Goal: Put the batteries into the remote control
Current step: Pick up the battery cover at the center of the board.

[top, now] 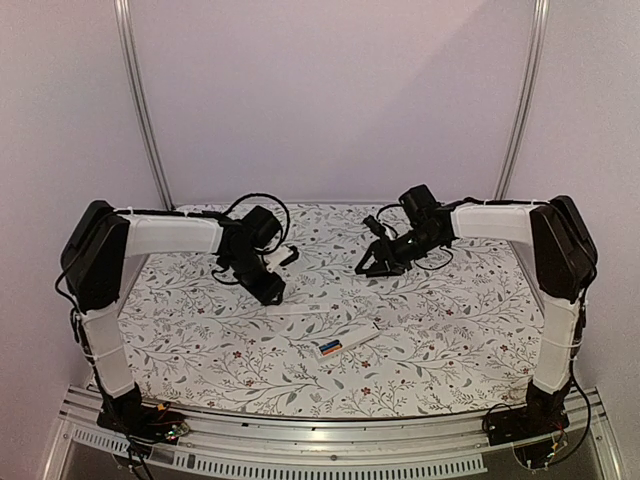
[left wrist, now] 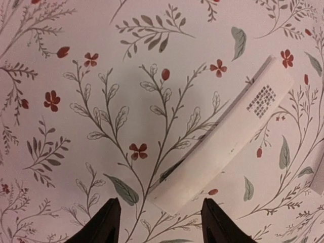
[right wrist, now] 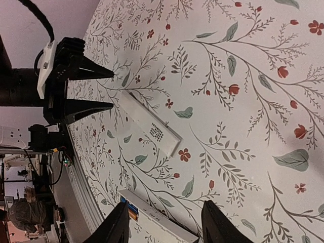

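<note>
The white remote control (top: 352,339) lies on the flowered cloth near the front middle. The blue and orange-red batteries (top: 330,347) lie side by side in the recess at its left end; they also show in the right wrist view (right wrist: 129,209), at the end of the remote (right wrist: 162,225). A flat white cover panel with a dot grid (left wrist: 228,136) lies apart from the remote, just ahead of my left gripper (left wrist: 161,205), which is open and empty above its near end. My right gripper (right wrist: 167,205) is open and empty, raised above the cloth at the back right (top: 368,264).
The cover panel also shows in the top view (top: 298,313) and in the right wrist view (right wrist: 152,129), with my left gripper (right wrist: 111,90) beside it. A metal rail (top: 320,440) runs along the table's near edge. Two metal poles stand at the back corners.
</note>
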